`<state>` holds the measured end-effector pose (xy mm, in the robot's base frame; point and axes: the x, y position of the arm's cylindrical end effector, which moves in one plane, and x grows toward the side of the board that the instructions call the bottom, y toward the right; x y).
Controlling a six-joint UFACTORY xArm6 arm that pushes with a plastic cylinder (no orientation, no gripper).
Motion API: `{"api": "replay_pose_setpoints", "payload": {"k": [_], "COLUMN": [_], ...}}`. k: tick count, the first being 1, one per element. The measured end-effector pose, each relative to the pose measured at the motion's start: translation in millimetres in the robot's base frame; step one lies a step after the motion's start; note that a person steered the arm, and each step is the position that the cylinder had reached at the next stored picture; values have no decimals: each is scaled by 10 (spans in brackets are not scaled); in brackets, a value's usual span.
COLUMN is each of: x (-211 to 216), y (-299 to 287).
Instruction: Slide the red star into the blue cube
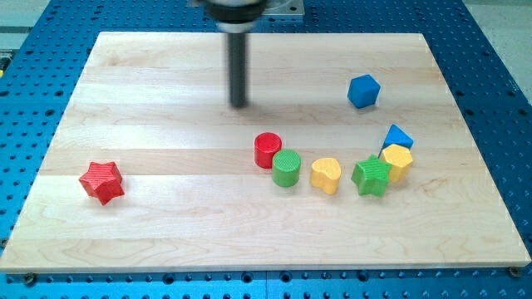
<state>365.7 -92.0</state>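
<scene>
Fingers: none on this rig, so there is nothing to spread or pinch; my tip (pixel 239 105) ends a plain dark rod and sits on bare worktop (pixel 166 75) in the upper middle of the frame, touching no block.

Red star (pixel 101 182) lies alone at lower left, well apart from everything. Blue cube (pixel 363 90) sits at upper right, also alone. My tip is between the two but above the line joining them.

Cluster at lower centre to right: red cylinder (pixel 267 150) touching green cylinder (pixel 286 169); yellow heart (pixel 326 175) just beside; green star (pixel 371 175) against a yellow block (pixel 398 161), with a blue triangular block (pixel 398 136) at its top.

Judgement: contact not yet made. To do this well, bring my tip round to the star's lower-left side, opposite the cube, without clipping the star on the way. Then push up and right along the star-to-cube line. That line looks to pass close above the red cylinder, so steer a little high. A star may spin off a point; press into a notch, correct in short strokes.
</scene>
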Motion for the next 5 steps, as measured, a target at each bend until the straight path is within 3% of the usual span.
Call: {"api": "replay_pose_setpoints", "payload": {"k": [1,2,3,4,5], "x": [261,848,1648,1945,1444], "y": [-1084,-1808,-1845,-1366,-1026]}}
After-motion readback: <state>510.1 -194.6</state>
